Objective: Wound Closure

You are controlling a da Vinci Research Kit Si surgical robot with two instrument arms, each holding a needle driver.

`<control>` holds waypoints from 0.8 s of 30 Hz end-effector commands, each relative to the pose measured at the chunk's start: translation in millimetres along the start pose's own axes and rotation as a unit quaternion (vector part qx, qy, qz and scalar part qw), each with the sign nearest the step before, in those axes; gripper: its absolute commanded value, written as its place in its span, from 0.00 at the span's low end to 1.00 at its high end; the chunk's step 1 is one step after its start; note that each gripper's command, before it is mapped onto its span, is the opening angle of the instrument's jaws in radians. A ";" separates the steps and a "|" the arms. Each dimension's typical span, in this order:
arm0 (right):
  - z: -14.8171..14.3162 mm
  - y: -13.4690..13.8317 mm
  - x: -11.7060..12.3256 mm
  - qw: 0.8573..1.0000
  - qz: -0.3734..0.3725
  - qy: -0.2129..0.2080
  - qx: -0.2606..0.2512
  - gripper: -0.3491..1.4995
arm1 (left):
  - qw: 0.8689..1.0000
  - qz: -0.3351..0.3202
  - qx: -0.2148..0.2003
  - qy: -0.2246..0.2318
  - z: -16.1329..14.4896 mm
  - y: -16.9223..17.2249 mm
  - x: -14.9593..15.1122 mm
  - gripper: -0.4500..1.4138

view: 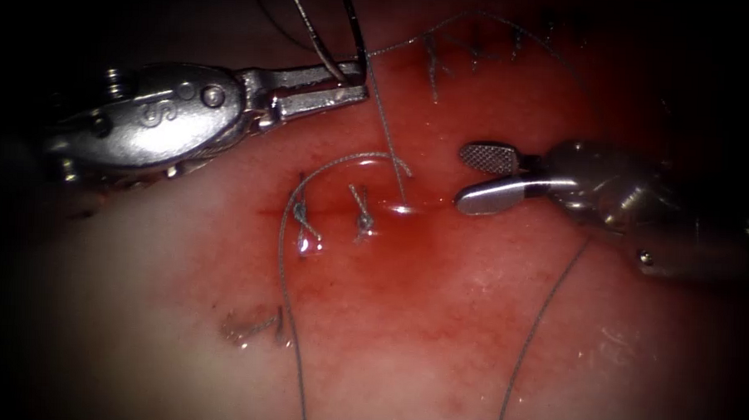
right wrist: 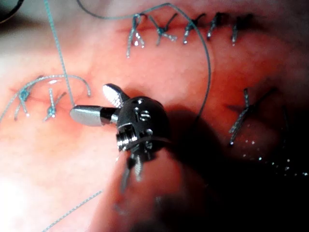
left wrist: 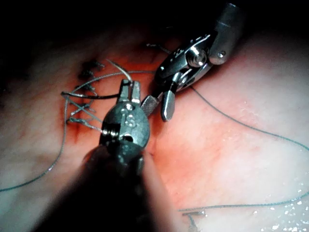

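Left tool: the silver needle driver on the left [view: 346,83] is clenched on the dark curved needle [view: 353,26] nearer its pointed end, lifted clear of the tissue, likely to keep tension on the strand.
Thread: the thin grey suture thread [view: 386,127] runs from those jaws down into the wet red pork tissue [view: 470,321] at the cut [view: 408,209].
Right tool: the steel driver on the right [view: 474,177] is released, holding nothing, just right of that entry point.
Stitches: two knotted grey stitches [view: 362,218] sit left of it.
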 end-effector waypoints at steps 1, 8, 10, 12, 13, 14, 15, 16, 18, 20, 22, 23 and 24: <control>0.8 -0.2 -0.4 1.000 0.009 0.000 0.000 0.76 | 1.000 0.006 0.002 0.000 0.8 0.2 -0.3 0.00; 0.1 -1.0 0.0 0.998 0.070 -0.006 0.005 0.70 | 0.999 0.043 0.006 0.002 2.0 4.4 -2.9 0.00; -0.1 -1.3 0.1 0.995 0.103 -0.008 0.007 0.69 | 0.998 0.057 0.008 -0.004 2.6 5.9 -4.3 0.00; -0.2 -1.8 0.0 0.986 0.165 -0.016 0.017 0.74 | 0.995 0.103 0.011 -0.015 3.3 7.7 -6.5 0.00; -0.2 -1.8 0.0 0.986 0.165 -0.016 0.017 0.74 | 0.995 0.103 0.011 -0.015 3.3 7.7 -6.5 0.00; -0.1 -2.1 -0.1 0.981 0.191 -0.020 0.022 0.73 | 0.994 0.109 0.013 -0.018 3.7 8.3 -7.5 0.00; -0.1 -2.1 -0.1 0.981 0.191 -0.020 0.022 0.73 | 0.994 0.109 0.013 -0.018 3.7 8.3 -7.5 0.00; 0.0 -2.2 -0.2 0.979 0.203 -0.020 0.022 0.75 | 0.993 0.113 0.015 -0.020 4.0 8.7 -8.1 0.00; 0.4 -2.4 -0.3 0.976 0.217 -0.019 0.024 0.78 | 0.992 0.123 0.012 -0.017 4.4 9.1 -8.6 0.00; 1.0 -2.6 -0.6 0.973 0.231 -0.020 0.021 0.81 | 0.988 0.151 0.009 -0.015 5.0 9.7 -9.2 0.00; 1.2 -2.7 -0.6 0.972 0.234 -0.018 0.016 0.79 | 0.987 0.158 0.010 -0.016 5.2 9.9 -9.3 0.00; 1.3 -2.7 -0.6 0.972 0.234 -0.014 0.010 0.79 | 0.986 0.164 0.008 -0.015 5.4 10.0 -9.3 0.00; 1.5 -2.7 -0.6 0.971 0.238 -0.009 0.003 0.79 | 0.986 0.168 0.007 -0.013 5.5 10.2 -9.3 0.00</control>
